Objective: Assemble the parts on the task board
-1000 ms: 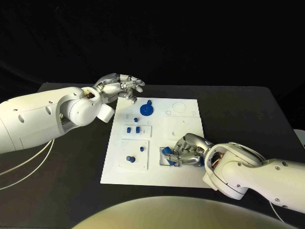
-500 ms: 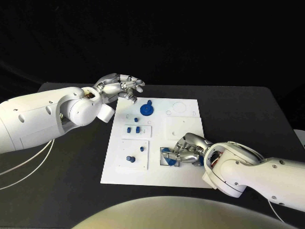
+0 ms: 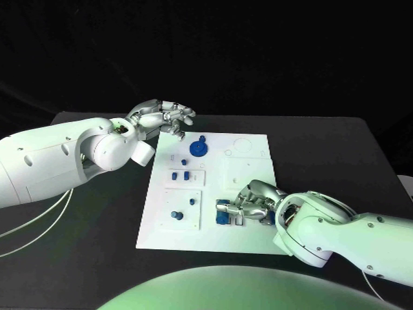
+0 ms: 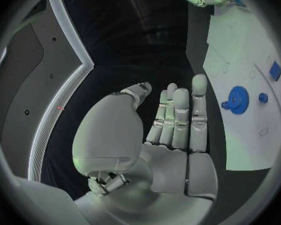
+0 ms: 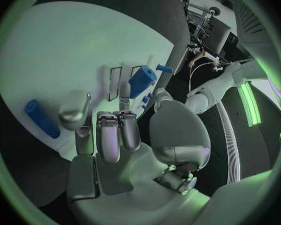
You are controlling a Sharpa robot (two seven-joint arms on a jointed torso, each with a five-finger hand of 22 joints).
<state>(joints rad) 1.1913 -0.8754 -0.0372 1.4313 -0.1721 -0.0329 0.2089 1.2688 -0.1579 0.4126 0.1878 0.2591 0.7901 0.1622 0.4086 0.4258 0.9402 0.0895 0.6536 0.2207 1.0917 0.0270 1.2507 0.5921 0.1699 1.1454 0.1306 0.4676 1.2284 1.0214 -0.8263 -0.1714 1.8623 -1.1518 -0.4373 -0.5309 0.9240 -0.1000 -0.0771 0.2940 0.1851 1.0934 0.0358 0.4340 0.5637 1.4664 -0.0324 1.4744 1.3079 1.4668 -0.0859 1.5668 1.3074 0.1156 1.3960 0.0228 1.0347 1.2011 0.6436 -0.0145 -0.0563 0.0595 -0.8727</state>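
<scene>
- On the black table (image 3: 328,148) lies the white task board (image 3: 248,174), long side running away from the robot, with the blue parts spread over its left half and near end.
- At the board's far left corner hovers the left hand (image 3: 162,116), just off the board's edge; from the left wrist camera its fingers (image 4: 178,115) lie straight and close together, thumb beside them, holding nothing.
- Near that hand, a blue gear (image 3: 198,148) with a small knob beside it sits on the board's far part; the same gear (image 4: 238,100) shows from the left wrist.
- Down the left side stand small blue pegs (image 3: 179,175) in a raised white block, and two more blue pegs (image 3: 176,214) in the next block nearer the robot.
- Over the board's near end the right hand (image 3: 253,205) is held above the surface, fingers curled around the blue pieces (image 3: 227,214) at a recess there; I cannot tell whether it truly grips one.
- From the right wrist camera, its fingers (image 5: 118,130) reach toward a blue block (image 5: 142,81), while a blue cylinder (image 5: 42,118) lies flat on the board off to one side.
</scene>
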